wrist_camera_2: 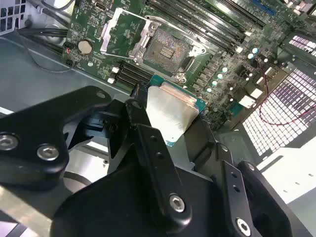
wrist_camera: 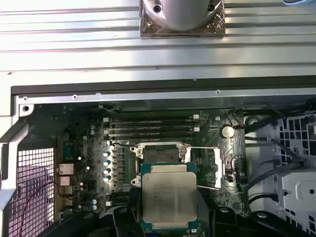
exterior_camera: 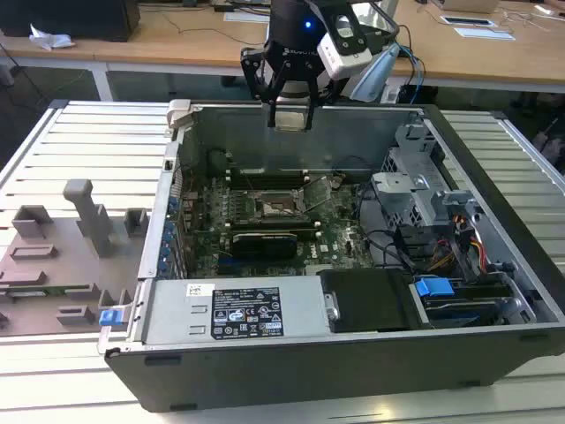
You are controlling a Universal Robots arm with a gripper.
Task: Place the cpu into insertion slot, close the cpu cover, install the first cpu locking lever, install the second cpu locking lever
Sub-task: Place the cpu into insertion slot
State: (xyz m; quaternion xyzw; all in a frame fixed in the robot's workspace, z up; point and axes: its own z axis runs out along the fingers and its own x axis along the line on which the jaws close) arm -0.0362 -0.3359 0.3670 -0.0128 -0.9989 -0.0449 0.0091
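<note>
My gripper (exterior_camera: pixel 290 113) hangs above the open computer case, over its far wall, shut on the cpu (exterior_camera: pixel 290 120). In both wrist views the cpu (wrist_camera_2: pixel 170 111) (wrist_camera: pixel 169 197) is a pale silver square with a green edge, pinched between the black fingers (wrist_camera_2: pixel 139 111). Below lies the insertion slot (exterior_camera: pixel 277 208) (wrist_camera_2: pixel 168 49) (wrist_camera: pixel 160 154), its dark pin field bare inside a silver rim. The cpu cover (wrist_camera_2: pixel 118 32) (wrist_camera: pixel 216 168) (exterior_camera: pixel 318 193) is swung open beside the slot. The cpu is well above the slot and apart from it.
Long black memory slots (wrist_camera: pixel 148 127) run beside the socket on the green board. A power supply (exterior_camera: pixel 234 311) and drive cage (exterior_camera: pixel 424 199) fill the case's near and right parts in the exterior view. A grey fixture plate (exterior_camera: pixel 62 256) lies outside, at the exterior view's left.
</note>
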